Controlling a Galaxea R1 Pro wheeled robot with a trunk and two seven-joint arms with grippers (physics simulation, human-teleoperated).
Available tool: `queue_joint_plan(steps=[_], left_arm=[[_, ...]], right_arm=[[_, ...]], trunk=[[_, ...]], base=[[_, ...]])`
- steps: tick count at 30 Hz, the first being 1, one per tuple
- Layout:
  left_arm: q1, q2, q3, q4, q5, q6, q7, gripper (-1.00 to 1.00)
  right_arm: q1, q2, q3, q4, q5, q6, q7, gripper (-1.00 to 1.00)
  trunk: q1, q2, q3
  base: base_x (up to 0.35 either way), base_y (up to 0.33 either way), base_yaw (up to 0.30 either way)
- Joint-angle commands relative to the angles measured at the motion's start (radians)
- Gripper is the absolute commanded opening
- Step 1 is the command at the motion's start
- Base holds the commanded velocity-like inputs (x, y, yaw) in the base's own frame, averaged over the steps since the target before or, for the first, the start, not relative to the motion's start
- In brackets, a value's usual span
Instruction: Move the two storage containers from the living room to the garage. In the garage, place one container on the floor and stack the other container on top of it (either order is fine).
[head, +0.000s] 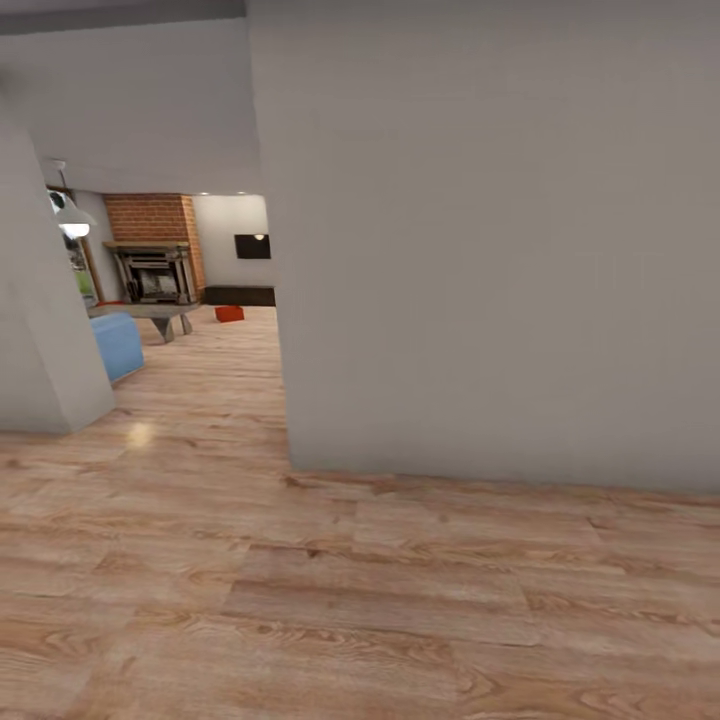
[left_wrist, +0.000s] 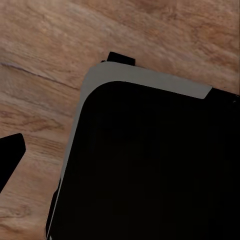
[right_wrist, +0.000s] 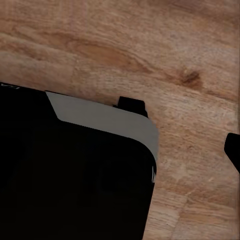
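Storage container far off on living room floor, near fireplace

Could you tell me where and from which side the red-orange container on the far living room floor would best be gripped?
The storage container sits on the wood plank floor before the dark cabinet, beyond the wall corner. From here it is too small to show rim or orientation. Being an open-top bin, a top-down grip on one wall's upper rim seems likeliest; confirm closer.
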Motion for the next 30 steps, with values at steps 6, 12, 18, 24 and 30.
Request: queue_joint_plan(steps=[6, 12, 18, 24, 30], left_arm=[[0.000, 0.000, 0.000, 0.000, 0.005, -0.001, 0.001, 1.00], [0.000, 0.000, 0.000, 0.000, 0.005, -0.003, 0.001, 1.00], [0.000, 0.000, 0.000, 0.000, 0.005, -0.004, 0.001, 1.00], [0.000, 0.001, 0.000, -0.004, 0.005, -0.004, 0.001, 1.00], [0.000, 0.000, 0.000, -0.003, 0.005, -0.004, 0.001, 1.00]], right_arm=[[-0.001, 0.000, 0.005, 0.002, -0.016, -0.006, 0.000, 1.00], [-0.001, 0.000, 0.005, 0.002, -0.015, -0.006, 0.000, 1.00], [-0.001, 0.000, 0.005, 0.002, -0.014, -0.006, 0.000, 1.00], [-0.001, 0.000, 0.004, 0.002, -0.014, -0.006, 0.000, 1.00], [-0.001, 0.000, 0.004, 0.002, -0.015, -0.006, 0.000, 1.00]], trunk=[[0.001, 0.000, -0.001], [0.001, 0.000, -0.001], [0.001, 0.000, -0.001], [0.001, 0.000, -0.001], [0.001, 0.000, -0.001]], base=[[0.325, 0.000, 0.278], [0.325, 0.000, 0.278], [0.325, 0.000, 0.278], [0.325, 0.000, 0.278], [0.325, 0.000, 0.278]])
